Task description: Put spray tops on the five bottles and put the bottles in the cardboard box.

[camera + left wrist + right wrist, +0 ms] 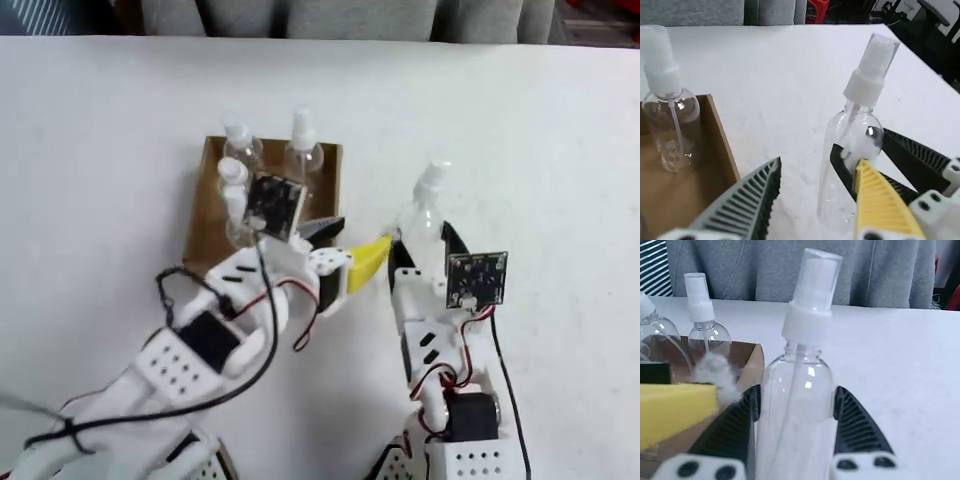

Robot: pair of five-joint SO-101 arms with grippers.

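right fingers (856, 424): closed on both sides of a clear bottle (796, 405), black pads pressed against its body.
left fingers (751, 202): spread wide and holding nothing; the yellow one lies just beside the held bottle.
left gripper (365, 232): reaches from over the box toward the right arm.
held bottle: upright with its white spray top (812, 295) on, just outside the box's right edge; i cannot tell whether its base rests on the table (520, 130).
cardboard box (205, 215): flat on the table, partly under the left arm.
capped bottles (303, 145): at least three stand upright in the box, toward its far side, each with a spray top.
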